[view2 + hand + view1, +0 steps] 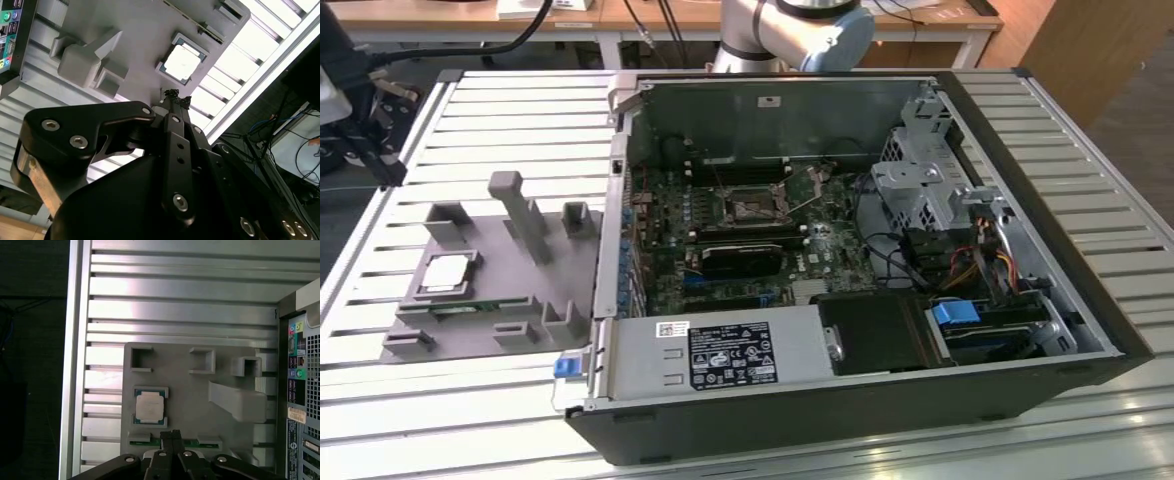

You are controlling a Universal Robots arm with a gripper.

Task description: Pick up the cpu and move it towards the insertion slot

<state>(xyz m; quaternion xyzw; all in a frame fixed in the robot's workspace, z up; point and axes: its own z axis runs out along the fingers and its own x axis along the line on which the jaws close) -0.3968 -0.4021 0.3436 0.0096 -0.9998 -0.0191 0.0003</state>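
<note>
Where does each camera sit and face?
Exterior view: off the arm, looking down on the open black computer case and grey plastic fixture tray; arm's silver joint shows.
First wrist view: at the wrist, straight down on the tray; shut black jaws show.
Second wrist view: at the wrist, slanting along the jaws.
Both wrist views share the silvery square cpu in the tray.

The silvery square cpu [444,272] is lying flat in a recess of the grey tray [520,300]; the metal-framed insertion slot [754,208] is sitting inside the computer case [787,105], well apart
</note>
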